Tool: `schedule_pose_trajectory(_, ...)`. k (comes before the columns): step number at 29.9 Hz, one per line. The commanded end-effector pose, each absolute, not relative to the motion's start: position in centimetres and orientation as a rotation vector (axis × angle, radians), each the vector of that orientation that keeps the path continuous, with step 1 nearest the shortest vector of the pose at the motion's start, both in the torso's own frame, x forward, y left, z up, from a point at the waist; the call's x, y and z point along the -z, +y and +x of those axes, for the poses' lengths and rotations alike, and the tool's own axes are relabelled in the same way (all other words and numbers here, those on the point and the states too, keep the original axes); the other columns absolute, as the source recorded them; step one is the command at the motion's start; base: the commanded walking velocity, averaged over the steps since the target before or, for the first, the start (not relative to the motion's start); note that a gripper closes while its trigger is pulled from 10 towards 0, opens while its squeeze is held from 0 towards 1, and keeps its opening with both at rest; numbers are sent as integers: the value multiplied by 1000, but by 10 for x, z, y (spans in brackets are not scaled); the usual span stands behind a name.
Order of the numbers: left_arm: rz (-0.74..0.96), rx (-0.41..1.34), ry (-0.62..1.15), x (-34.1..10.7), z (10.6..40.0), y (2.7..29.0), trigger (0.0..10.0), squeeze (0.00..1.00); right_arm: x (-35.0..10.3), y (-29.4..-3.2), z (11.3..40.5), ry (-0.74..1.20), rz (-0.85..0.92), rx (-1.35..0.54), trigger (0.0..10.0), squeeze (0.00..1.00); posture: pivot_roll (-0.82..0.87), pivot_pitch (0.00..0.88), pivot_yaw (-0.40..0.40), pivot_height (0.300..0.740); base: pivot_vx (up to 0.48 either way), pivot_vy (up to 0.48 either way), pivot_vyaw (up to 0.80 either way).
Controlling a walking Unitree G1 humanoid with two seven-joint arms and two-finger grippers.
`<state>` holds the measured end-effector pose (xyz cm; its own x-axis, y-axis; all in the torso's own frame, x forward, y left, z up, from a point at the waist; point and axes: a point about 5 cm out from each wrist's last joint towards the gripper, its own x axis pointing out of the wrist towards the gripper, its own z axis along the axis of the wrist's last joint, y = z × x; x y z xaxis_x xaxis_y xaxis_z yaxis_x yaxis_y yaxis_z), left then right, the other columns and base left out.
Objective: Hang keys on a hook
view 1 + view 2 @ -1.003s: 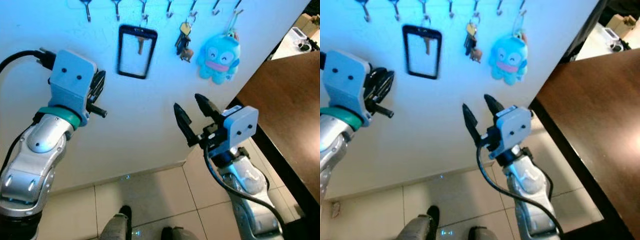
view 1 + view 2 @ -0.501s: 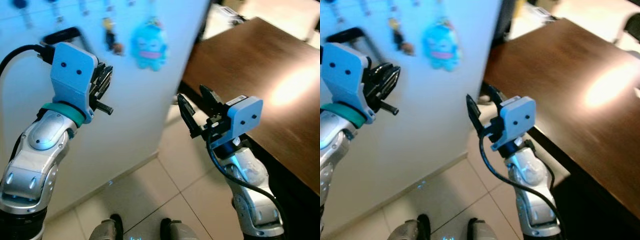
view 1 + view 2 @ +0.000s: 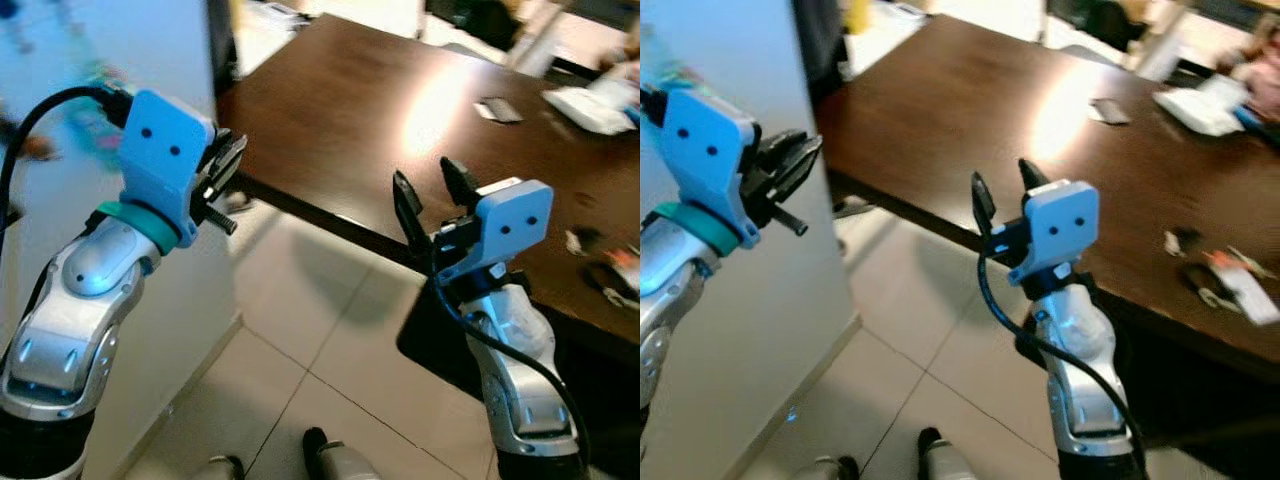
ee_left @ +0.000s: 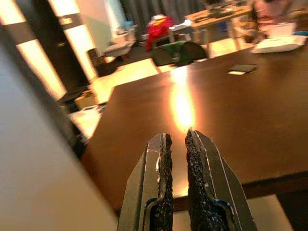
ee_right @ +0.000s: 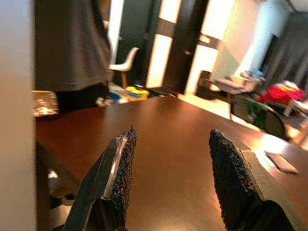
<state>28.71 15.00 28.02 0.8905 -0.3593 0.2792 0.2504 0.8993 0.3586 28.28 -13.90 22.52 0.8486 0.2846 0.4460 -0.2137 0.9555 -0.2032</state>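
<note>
The robot faces a dark worktop with both arms raised and both claws empty. The left claw has its fingers pressed almost together, with a thin slit between the pads, and points out over the worktop's near edge. The right claw is spread wide and also looks across the worktop, hanging in front of that edge.

The step in hand appears to be fetching the keys: nothing is held, so the hanging has not begun. A small cluster of things lies toward the worktop's right end, close to its near edge. It is blurred, but the dark loops and the pale tag suggest this could be the keys; that cannot be told for sure. A dark flat card and some white paper lie further back, toward the far edge. To the robot's left stands a pale wall with blurred coloured shapes on it, probably where the hooks are.

The next move likely calls for stepping toward the worktop's right end, bringing the spread right claw down over the cluster, and pinching it by a ring or tag thin enough to slip over a hook. The flat, glossy surface may make a low grasp slide.
</note>
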Motion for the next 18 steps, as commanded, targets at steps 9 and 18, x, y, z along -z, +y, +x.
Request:
schedule_pose_trajectory(9,365,329,-354,-287,295,153,10000,0,-214,-123,287,-472,-85,-261,10000,0,49,73,124,740,0,0,-800)
schedule_pose_trajectory(18,352,355,-343,-284,300,149,10000,0,-211,-119,287,-472,-71,-265,10000,0,45,66,124,740,0,0,-800)
